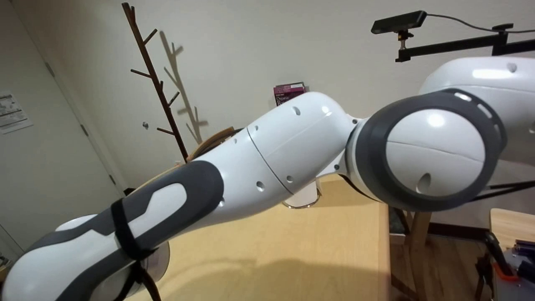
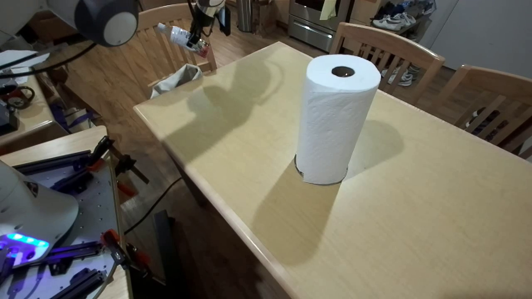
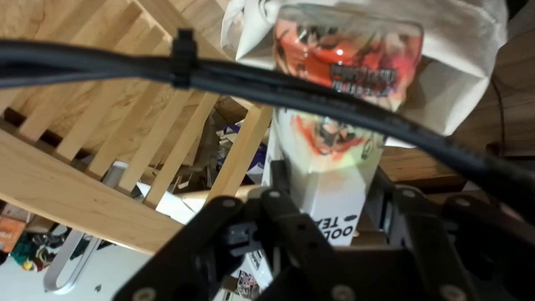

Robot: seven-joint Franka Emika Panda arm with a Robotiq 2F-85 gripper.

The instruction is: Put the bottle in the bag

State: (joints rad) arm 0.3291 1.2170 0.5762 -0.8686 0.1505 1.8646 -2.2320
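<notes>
White bottle (image 3: 340,136), clamped in the pincer (image 3: 330,182), tilted, protruding either side

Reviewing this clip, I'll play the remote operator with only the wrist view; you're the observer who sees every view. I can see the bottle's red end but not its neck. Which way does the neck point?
Observer: Upward. In an exterior view the bottle hangs slanted, its neck higher than its red end.
Operator: Is the bag up on the tabletop?
Observer: No. The bag shows just past the edge of the table, by a wooden chair.
Operator: Is anything standing on the table?
Observer: Yes, a white paper-towel roll stands upright on it, apart from the bottle.
</notes>
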